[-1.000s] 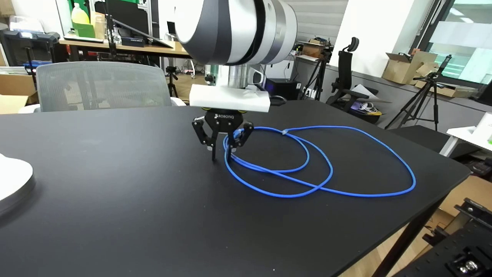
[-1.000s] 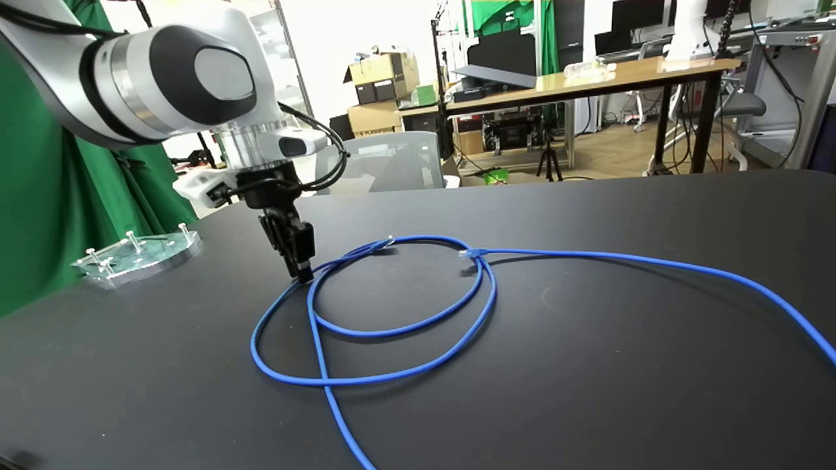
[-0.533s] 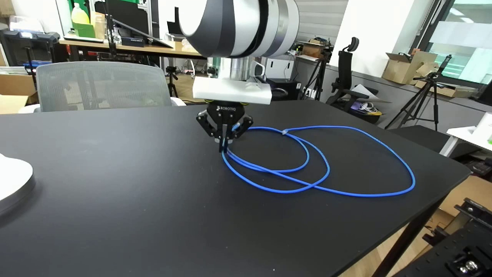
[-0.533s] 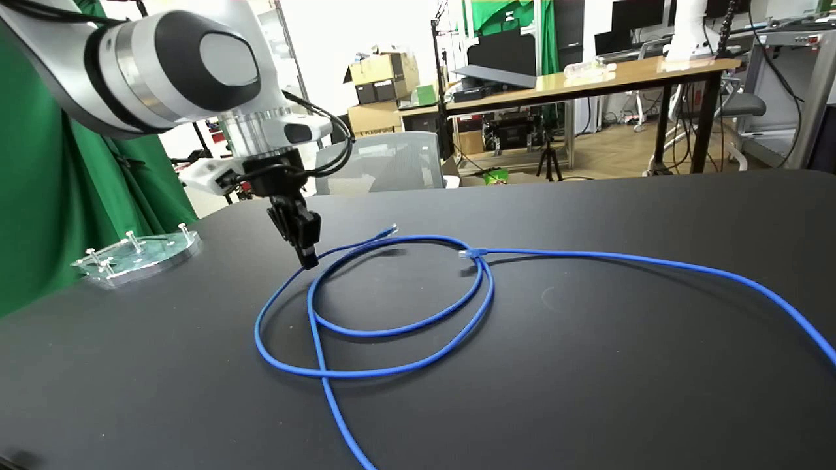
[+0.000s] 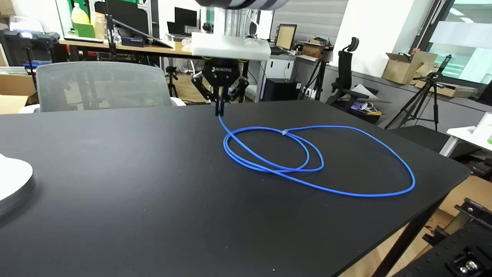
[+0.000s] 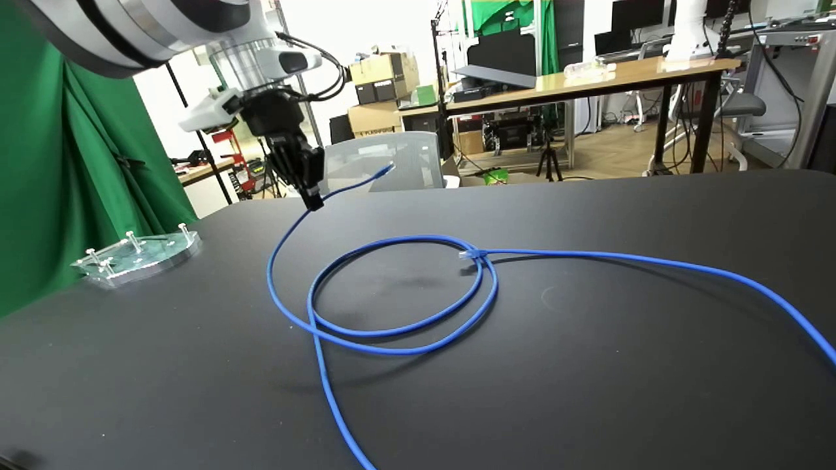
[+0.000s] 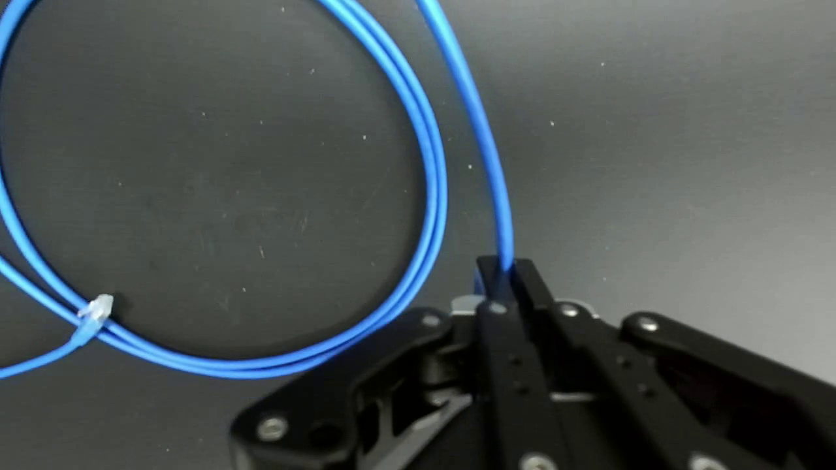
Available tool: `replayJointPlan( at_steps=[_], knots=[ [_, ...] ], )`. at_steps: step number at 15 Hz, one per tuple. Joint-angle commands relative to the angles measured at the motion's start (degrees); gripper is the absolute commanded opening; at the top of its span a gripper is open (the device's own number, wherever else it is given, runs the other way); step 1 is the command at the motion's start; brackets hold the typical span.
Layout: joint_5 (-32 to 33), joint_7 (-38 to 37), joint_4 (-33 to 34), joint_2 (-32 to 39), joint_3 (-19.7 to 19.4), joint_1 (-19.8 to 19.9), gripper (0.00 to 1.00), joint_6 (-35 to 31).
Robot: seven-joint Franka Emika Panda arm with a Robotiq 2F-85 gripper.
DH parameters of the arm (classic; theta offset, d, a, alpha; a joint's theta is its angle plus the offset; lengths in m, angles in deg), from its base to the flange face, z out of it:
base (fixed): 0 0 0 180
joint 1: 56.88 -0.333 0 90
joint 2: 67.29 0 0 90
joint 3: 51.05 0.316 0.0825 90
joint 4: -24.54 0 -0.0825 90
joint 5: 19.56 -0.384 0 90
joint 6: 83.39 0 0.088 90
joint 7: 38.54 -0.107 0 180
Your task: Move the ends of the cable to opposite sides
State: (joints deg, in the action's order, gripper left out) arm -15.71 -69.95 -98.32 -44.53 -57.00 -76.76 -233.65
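The bright blue cable [image 5: 413, 181] lies in loops on the black table [image 5: 115, 200]; it also shows in an exterior view [image 6: 271, 274] and the wrist view [image 7: 484, 140]. My gripper [image 5: 219, 109] is shut on the cable near one end and holds it above the table. It also shows in an exterior view [image 6: 314, 201] and the wrist view [image 7: 504, 264]. The held end's plug [image 6: 389, 168] sticks out past the fingers in the air. The other end's pale plug [image 6: 467, 254] rests on the loops; it also shows in the wrist view [image 7: 98, 307].
A clear plate with upright bolts [image 6: 137, 258] lies on the table near the green curtain [image 6: 91, 150]. A white rounded object [image 5: 15, 179] sits at the table's side edge. A grey mesh chair [image 5: 103, 86] stands behind the table's far edge.
My gripper closed on the cable near its end and rose. The held end lifted off the table, and the loop attached to it was drawn up and smaller. The other end stayed put.
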Motion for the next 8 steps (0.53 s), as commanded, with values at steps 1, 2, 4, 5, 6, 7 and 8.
replayJointPlan(
  at_steps=[1,2,4,5,6,7,8],
  knots=[
    [0.7,4.3,6.1,0.3,3.7,1.5,0.02,6.9],
    [0.7,5.7,7.9,1.0,4.9,1.5,0.02,8.5],
    [0.9,9.2,11.0,2.2,7.2,1.5,0.02,11.7],
    [1.1,11.2,12.4,2.8,8.3,1.3,0.02,13.1],
    [1.5,13.0,13.6,3.4,9.3,1.1,0.02,14.4],
    [1.8,15.1,14.7,4.0,10.3,1.0,0.02,15.6],
    [2.3,16.9,15.5,4.5,11.2,0.7,0.02,16.8]
  ],
)
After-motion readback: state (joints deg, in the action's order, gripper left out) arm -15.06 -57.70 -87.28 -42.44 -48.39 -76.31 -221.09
